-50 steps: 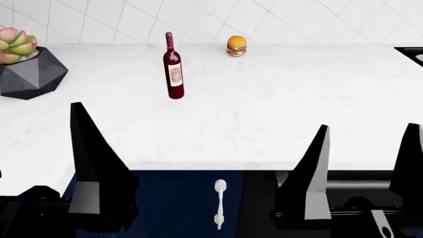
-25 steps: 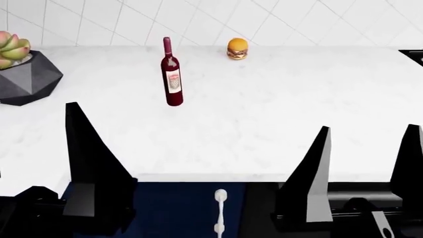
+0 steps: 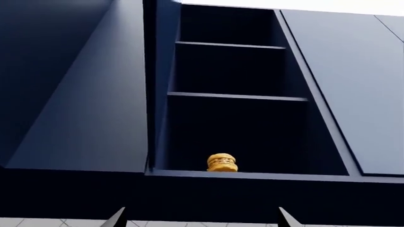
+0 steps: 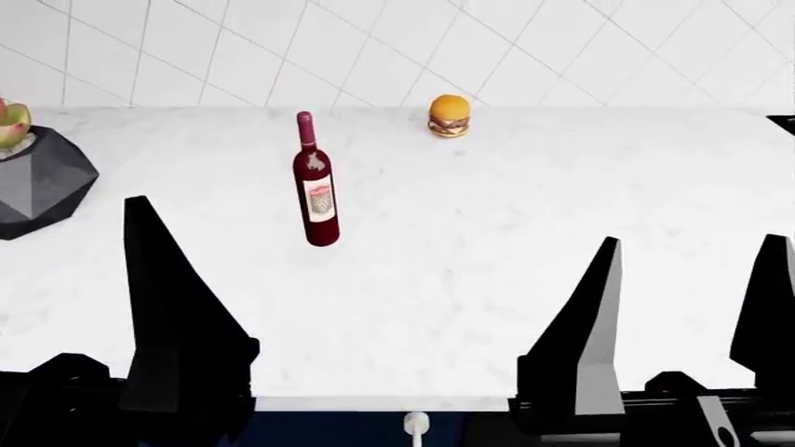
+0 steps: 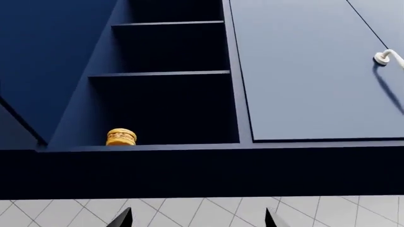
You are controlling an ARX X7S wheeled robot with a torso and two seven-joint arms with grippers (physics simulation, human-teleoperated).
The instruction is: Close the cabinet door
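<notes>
Both wrist views look up at a dark navy wall cabinet. Its cabinet door (image 3: 82, 118) stands swung open beside the shelved opening (image 3: 233, 97); the right wrist view shows the same cabinet door (image 5: 57, 56). Its handle is hidden. A small burger (image 3: 222, 162) lies on the lowest shelf and also shows as a burger (image 5: 121, 137) in the right wrist view. My left gripper (image 3: 200, 220) and right gripper (image 5: 197, 220) are open and empty, well below the cabinet. In the head view the right gripper (image 4: 677, 321) hangs over the counter's front edge.
On the white marble counter (image 4: 497, 233) stand a wine bottle (image 4: 316, 182), a second burger (image 4: 449, 115) by the tiled wall and a dark faceted plant pot (image 4: 37, 182). A shut neighbouring door (image 5: 303, 71) carries a white handle (image 5: 386, 57). A lower white handle (image 4: 416, 426) peeks below the counter.
The head view has shifted: bottle, burger and pot sit lower in the frame, and the navy lower front has almost slipped out at the bottom. Both grippers hold their places in the view.
</notes>
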